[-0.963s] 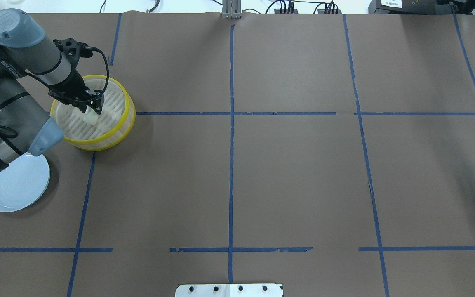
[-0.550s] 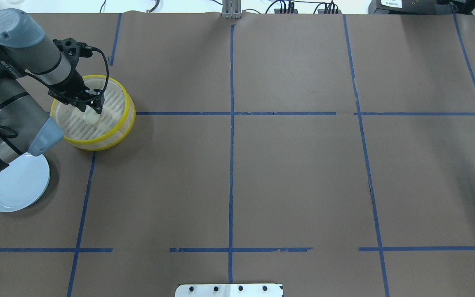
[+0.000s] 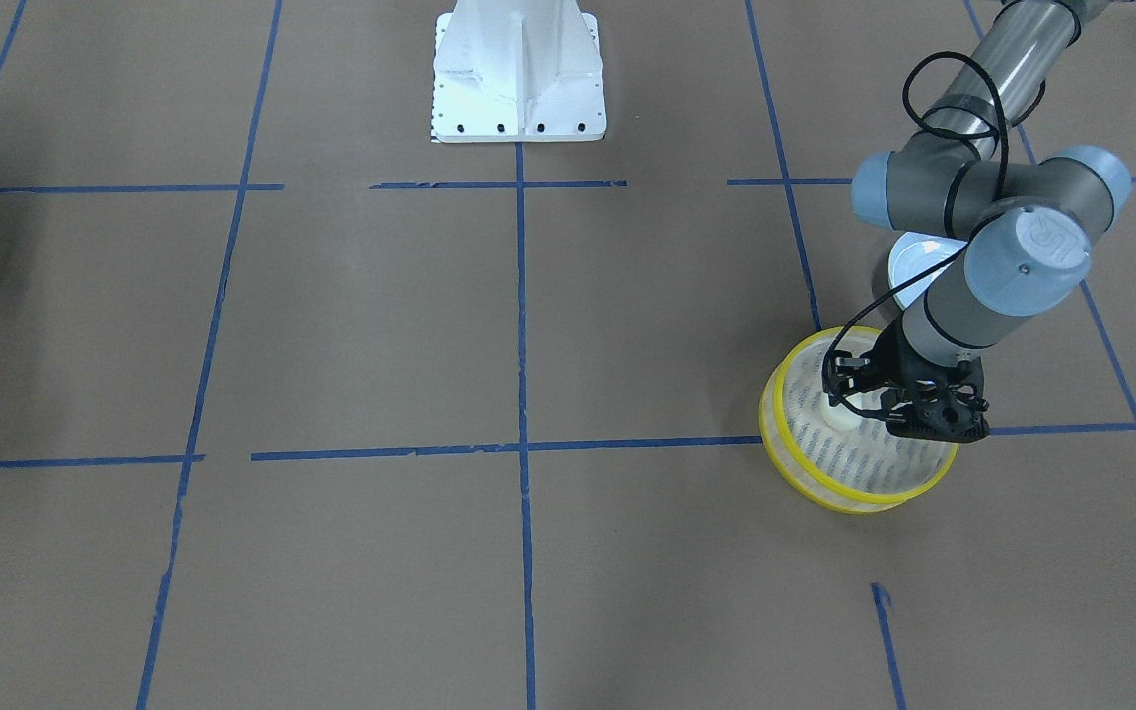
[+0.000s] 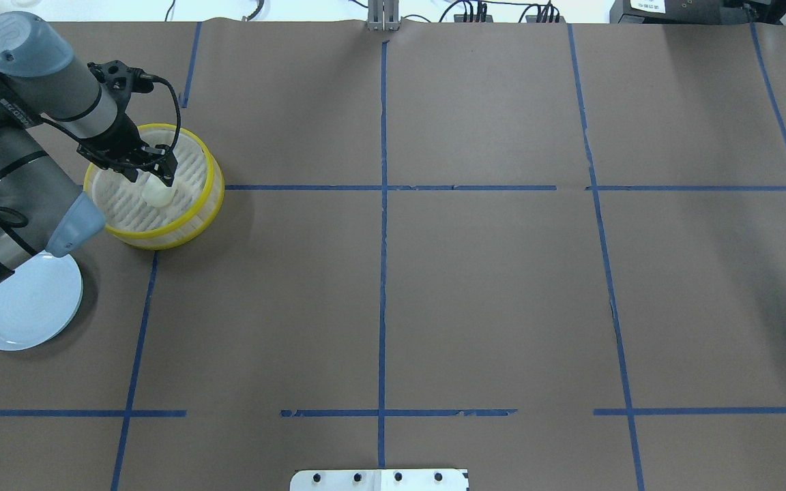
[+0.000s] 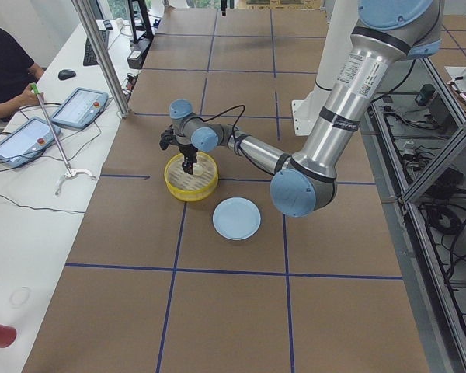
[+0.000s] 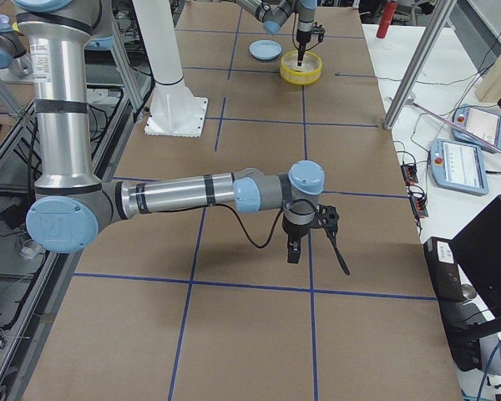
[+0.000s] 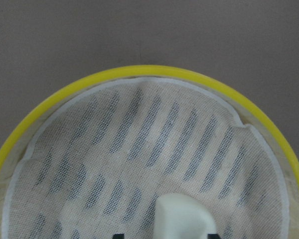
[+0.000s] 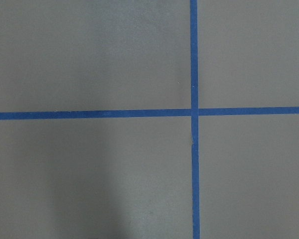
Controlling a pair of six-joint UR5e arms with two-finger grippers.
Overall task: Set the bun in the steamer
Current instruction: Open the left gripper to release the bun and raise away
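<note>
The steamer (image 4: 212, 194), a round basket with yellow rims and a slotted beige floor, stands at the table's far left. It also shows in the front-facing view (image 3: 824, 493) and the left wrist view (image 7: 154, 72). The bun (image 4: 159, 196) is a small cream-white lump lying on the steamer floor (image 3: 839, 415) (image 7: 183, 219). My left gripper (image 4: 153, 179) hangs open just above the bun, with a finger on either side and a gap beside the bun. My right gripper (image 6: 292, 251) shows only in the exterior right view, high over bare table. I cannot tell whether it is open or shut.
A pale blue plate (image 4: 24, 307) lies empty on the table near the steamer, partly under my left arm. The white robot base (image 3: 519, 79) stands mid-table at the robot's side. Brown paper with blue tape lines (image 8: 193, 111) covers the table.
My left gripper has opened and risen slightly inside the steamer. The bun has left the fingers and now lies on the steamer floor.
</note>
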